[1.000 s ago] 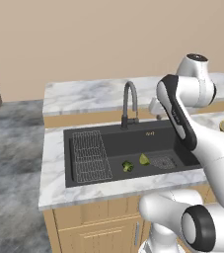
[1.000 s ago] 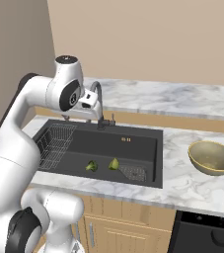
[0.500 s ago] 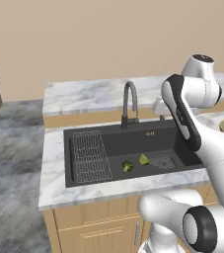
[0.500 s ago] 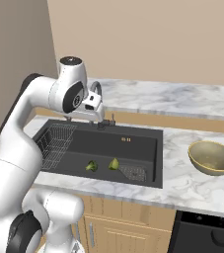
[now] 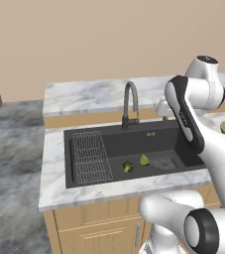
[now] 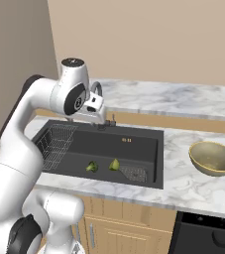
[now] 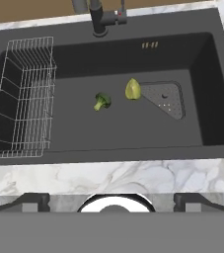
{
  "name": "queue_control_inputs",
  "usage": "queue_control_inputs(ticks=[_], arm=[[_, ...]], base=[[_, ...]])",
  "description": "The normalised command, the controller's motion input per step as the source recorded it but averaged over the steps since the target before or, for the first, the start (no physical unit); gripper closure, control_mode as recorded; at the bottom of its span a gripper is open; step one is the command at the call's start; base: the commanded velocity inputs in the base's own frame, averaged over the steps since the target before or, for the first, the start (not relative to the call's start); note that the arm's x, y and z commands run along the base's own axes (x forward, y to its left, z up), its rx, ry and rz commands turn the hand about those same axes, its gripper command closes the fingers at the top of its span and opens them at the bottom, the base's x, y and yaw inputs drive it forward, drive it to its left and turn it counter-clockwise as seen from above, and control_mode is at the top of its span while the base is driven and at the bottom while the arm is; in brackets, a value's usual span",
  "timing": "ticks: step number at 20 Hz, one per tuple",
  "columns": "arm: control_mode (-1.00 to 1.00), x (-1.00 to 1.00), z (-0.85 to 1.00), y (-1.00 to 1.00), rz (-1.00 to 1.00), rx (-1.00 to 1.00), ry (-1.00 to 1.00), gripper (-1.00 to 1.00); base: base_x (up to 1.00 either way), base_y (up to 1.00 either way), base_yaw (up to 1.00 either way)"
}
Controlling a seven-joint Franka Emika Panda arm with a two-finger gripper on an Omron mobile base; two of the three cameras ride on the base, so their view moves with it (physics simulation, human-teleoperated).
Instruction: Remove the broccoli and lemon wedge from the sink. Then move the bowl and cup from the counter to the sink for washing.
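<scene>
A white marble worktop [image 5: 79, 193] carries the black sink [image 7: 209, 89], where the broccoli [image 7: 101, 101] lies on the floor just left of the lemon wedge [image 7: 132, 89]. The hand [image 6: 95, 105] hangs high above them, fingers spread and empty, so the reach goes almost straight down.

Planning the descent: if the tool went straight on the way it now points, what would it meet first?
Probably the sink floor near the broccoli, with the lemon wedge just beside; nothing seems to stand between, though depth is unclear.
</scene>
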Motion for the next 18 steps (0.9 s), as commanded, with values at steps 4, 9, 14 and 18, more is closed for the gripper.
queue_control_inputs(ticks=[4, 9, 14, 18], arm=[[-1.00, -0.06, -0.03, -0.06, 0.00, 0.00, 0.00, -1.00], [-1.00, -0.04, -0.02, -0.05, 0.00, 0.00, 0.00, -1.00], [-1.00, -0.04, -0.01, -0.08, 0.00, 0.01, 0.00, -1.00], [-1.00, 0.00, -0.03, -0.08, 0.00, 0.01, 0.00, -1.00]], base=[[0.00, 0.00, 0.00], [0.00, 0.00, 0.00], [0.00, 0.00, 0.00], [0.00, 0.00, 0.00]])
